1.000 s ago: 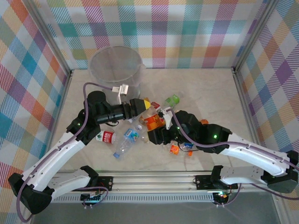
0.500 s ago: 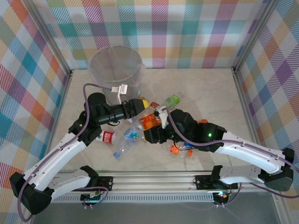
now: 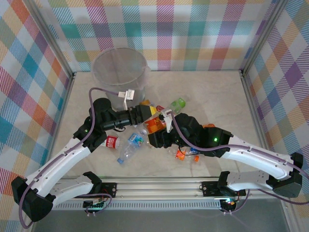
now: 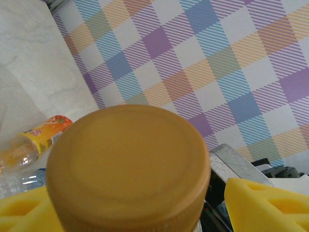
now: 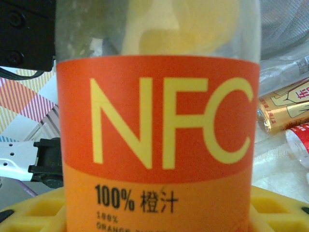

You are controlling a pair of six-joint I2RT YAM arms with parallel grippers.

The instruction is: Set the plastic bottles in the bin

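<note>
The right end effector (image 3: pixel 156 133) is clamped on the NFC orange juice bottle (image 5: pixel 157 121) at its label, likely offering it across, since the bin (image 3: pixel 112 79) stands on the left arm's side. The left end effector (image 3: pixel 147 112) straddles the amber cap (image 4: pixel 128 169); whether it grips, I cannot tell. Loose bottles (image 3: pixel 126 145) lie on the tabletop (image 3: pixel 217 96).

Bright even light, soft shadows; wrist views blurred up close.
</note>
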